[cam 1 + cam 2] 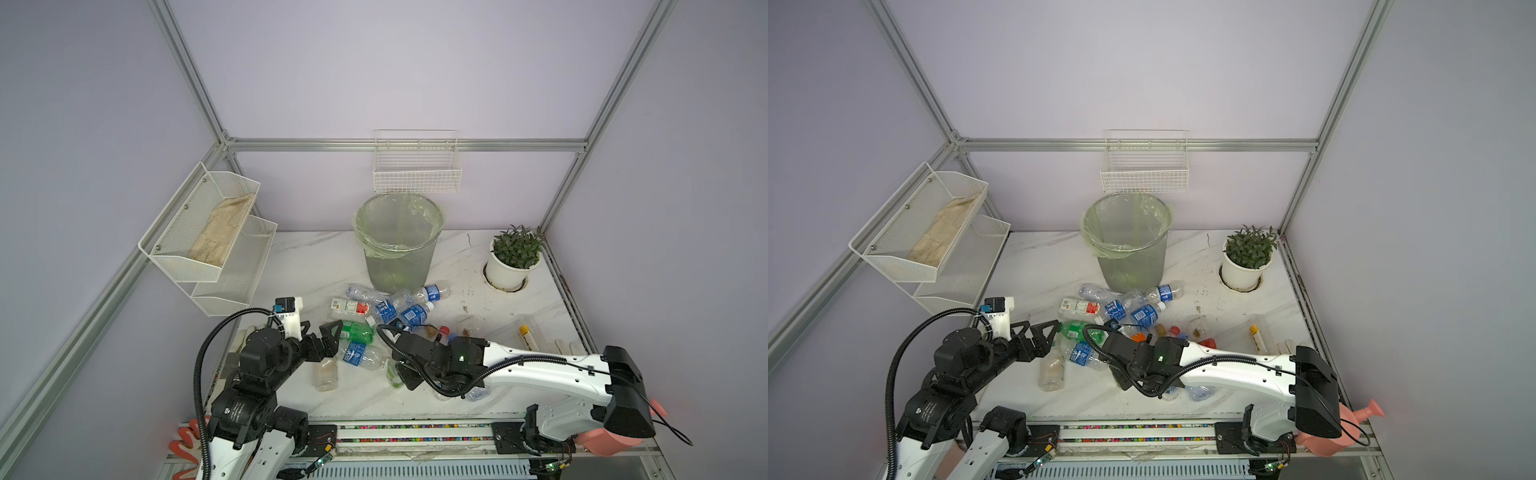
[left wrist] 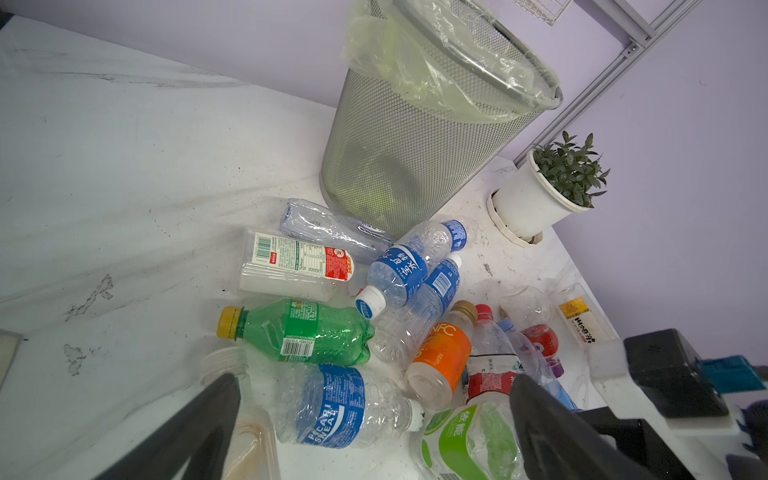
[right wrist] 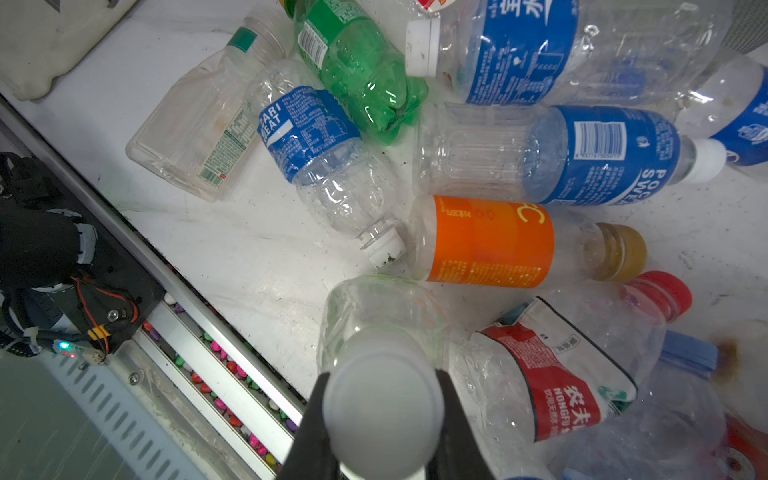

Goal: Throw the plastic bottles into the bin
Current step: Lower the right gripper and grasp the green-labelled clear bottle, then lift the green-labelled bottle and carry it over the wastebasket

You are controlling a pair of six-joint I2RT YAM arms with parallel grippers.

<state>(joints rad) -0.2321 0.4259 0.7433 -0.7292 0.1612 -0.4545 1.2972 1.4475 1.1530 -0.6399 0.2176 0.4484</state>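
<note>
my right gripper is pinching the white-capped bottle, left gripper spread wide, so I'd lift straight up before heading for the bin

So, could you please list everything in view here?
table: one, white marble.
bin: one, grey mesh, pale green bag, back middle.
plastic bottles: about fifteen, mostly clear with blue, red or orange labels, heaped before bin.
green bottle: one, yellow cap, heap's left.
white-capped bottle: one, clear, heap's front.
wire basket: one, white, back wall above bin.
mesh shelf: one, white, left wall; beige cloth in upper tier.
potted plant: one, green in white pot, back right.
watering can: one, pink, front right corner.
left gripper: one, black, open above heap's left.
right gripper: one, black, shut on white-capped bottle.
</note>
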